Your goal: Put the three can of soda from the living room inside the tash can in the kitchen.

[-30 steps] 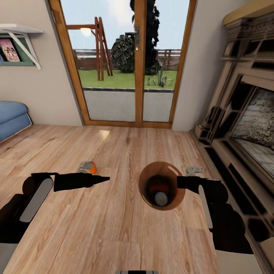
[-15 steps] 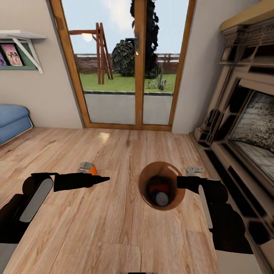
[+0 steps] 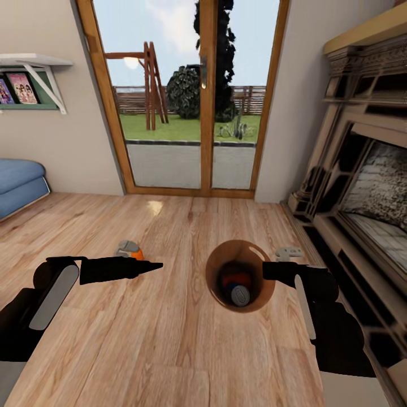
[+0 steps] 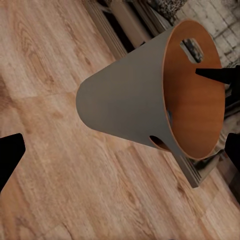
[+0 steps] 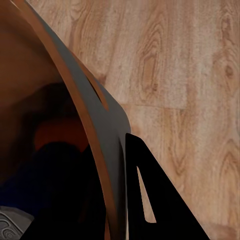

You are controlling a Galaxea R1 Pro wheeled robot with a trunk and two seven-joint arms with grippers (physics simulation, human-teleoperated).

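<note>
Still, no legible writing on cans [image 3: 239, 294].

Wood-framed glass doors [image 3: 200, 96] stand at 12 o'clock, with a lawn, a wooden play frame [image 3: 148, 85] and a dark shrub [image 3: 183, 93] beyond. A brick fireplace [image 3: 362, 186] fills 3 o'clock. At 9 o'clock sits a blue sofa [image 3: 20, 183], and at 10 o'clock a wall shelf [image 3: 34, 70] above it. Light plank floor [image 3: 169, 339] runs throughout.
</note>
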